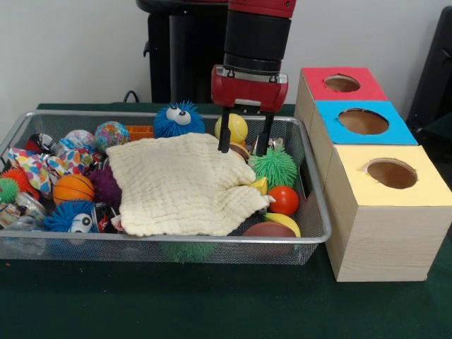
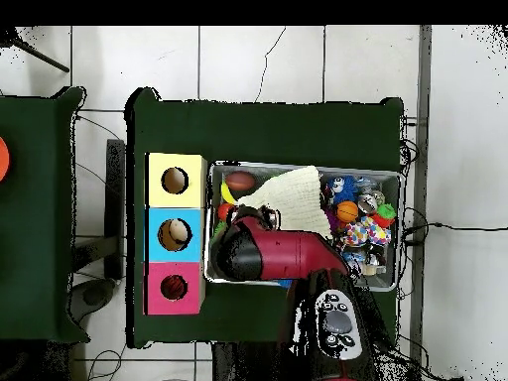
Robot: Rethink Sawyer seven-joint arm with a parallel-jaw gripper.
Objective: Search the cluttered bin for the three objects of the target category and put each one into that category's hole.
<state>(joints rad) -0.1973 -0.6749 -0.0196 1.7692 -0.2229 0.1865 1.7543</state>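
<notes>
The wire mesh bin is full of toys, with a cream cloth spread over its middle. My gripper hangs at a slight tilt over the bin's far right part, at the cloth's far corner. It is open and holds nothing. A small brown object lies between the fingertips and a yellow ball sits just behind them. In the overhead view the arm covers the gripper, and the cloth and the bin show.
Red, blue and yellow boxes with round holes stand to the bin's right. Around the cloth lie a green spiky ball, an orange-red ball, a blue fuzzy googly-eyed ball and a small basketball.
</notes>
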